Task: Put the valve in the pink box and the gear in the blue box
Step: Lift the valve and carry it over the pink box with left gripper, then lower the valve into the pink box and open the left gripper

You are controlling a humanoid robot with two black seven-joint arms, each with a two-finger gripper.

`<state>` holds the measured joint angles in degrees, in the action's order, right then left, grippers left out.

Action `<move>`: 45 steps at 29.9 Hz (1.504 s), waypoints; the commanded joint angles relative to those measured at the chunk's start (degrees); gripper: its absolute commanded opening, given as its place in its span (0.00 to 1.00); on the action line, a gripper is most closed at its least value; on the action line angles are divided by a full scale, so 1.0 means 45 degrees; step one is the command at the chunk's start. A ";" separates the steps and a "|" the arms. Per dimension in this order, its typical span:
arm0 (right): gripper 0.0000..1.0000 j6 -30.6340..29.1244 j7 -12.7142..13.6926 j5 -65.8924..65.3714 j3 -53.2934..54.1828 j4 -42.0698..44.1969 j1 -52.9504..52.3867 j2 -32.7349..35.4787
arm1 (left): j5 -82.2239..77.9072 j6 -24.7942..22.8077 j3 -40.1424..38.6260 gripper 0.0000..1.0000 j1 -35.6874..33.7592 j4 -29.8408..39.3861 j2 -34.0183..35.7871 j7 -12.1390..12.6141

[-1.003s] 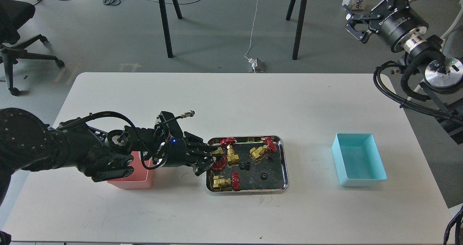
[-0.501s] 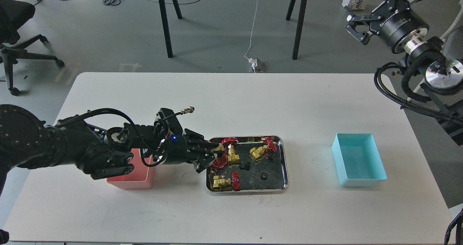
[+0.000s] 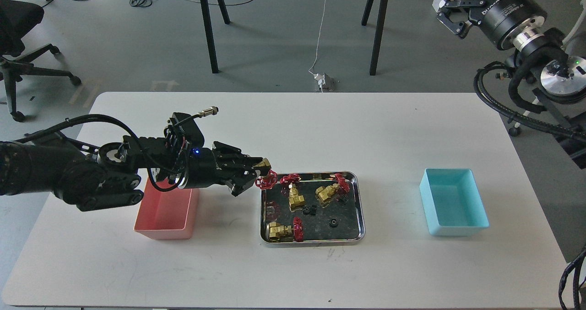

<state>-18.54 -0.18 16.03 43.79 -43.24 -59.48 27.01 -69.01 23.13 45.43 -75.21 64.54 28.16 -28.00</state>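
My left gripper (image 3: 256, 170) is shut on a valve (image 3: 265, 177), brass with a red handwheel, held in the air above the left rim of the steel tray (image 3: 359, 209). Three more valves (image 3: 295, 198) lie in the tray with a few tiny black gears (image 3: 334, 222). The pink box (image 3: 167, 209) stands left of the tray, partly under my left arm. The blue box (image 3: 453, 202) stands empty at the right. My right gripper (image 3: 451, 17) is raised off the table at the top right, fingers apart and empty.
The white table (image 3: 293, 131) carries the tray and both boxes. Chair and table legs, cables and a socket block (image 3: 322, 80) are on the floor behind. My right arm's hoses (image 3: 503, 113) hang over the table's right edge.
My left gripper has closed on a valve in the tray, lifted it and drawn back left and up. My right gripper has risen a little towards the top right.
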 commanded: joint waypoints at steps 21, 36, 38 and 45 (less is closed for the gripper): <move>1.00 0.3125 0.0001 -0.0457 -0.1177 0.0117 -0.1313 -0.0163 | -0.4078 0.0836 -0.2516 0.21 0.3236 0.1772 0.6829 0.0001; 1.00 0.3066 0.0001 -0.0457 -0.1060 0.0039 -0.0805 -0.0045 | -0.3824 0.0855 -0.2752 0.23 0.4312 -0.0063 0.5111 0.0001; 1.00 0.3066 0.0001 -0.0457 -0.1060 0.0019 -0.0727 -0.0045 | -0.3805 0.0855 -0.2752 0.24 0.4448 -0.0415 0.4798 0.0001; 1.00 0.3066 0.0001 -0.0457 -0.1040 0.0000 -0.0571 0.0072 | -0.3805 0.0816 -0.2752 0.31 0.4878 -0.0964 0.4445 0.0001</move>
<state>-4.75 -0.18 13.98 39.10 -43.21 -62.40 27.23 -86.15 26.93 33.04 -53.85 60.57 48.35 -28.00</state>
